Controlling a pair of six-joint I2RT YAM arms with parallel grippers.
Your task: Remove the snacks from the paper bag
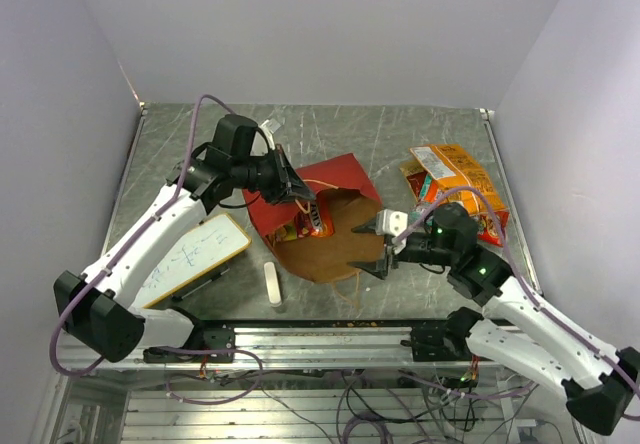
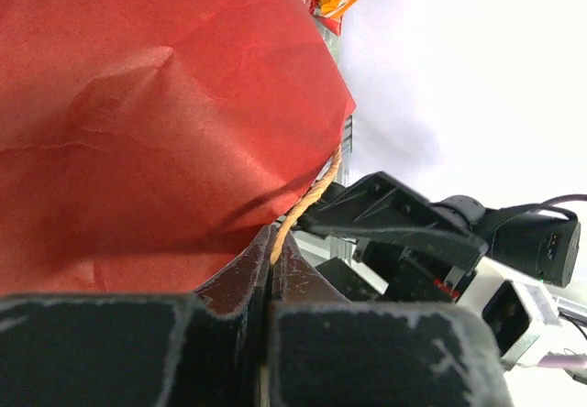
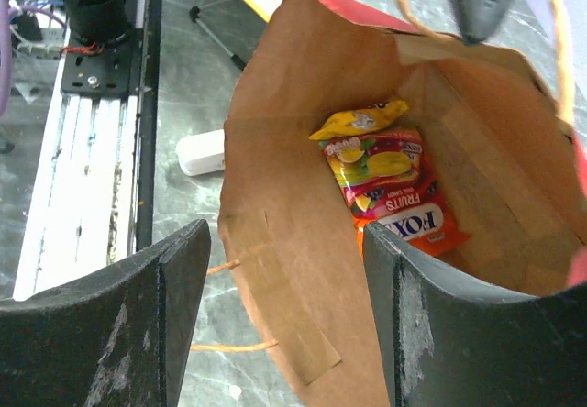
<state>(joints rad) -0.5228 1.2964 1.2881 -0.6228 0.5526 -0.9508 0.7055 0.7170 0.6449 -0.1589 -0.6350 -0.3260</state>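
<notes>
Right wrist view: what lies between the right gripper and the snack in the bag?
Only the paper bag's brown inner wall before the snack, seen in the right wrist view.

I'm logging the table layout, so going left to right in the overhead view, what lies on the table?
From the left: whiteboard → eraser bar → paper bag → snack packets outside the bag.

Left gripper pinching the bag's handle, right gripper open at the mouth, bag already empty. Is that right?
Not quite: the paper bag is not empty. The right wrist view shows snack packets lying inside. The left gripper does pinch the handle, and the right gripper is open at the mouth.
</notes>
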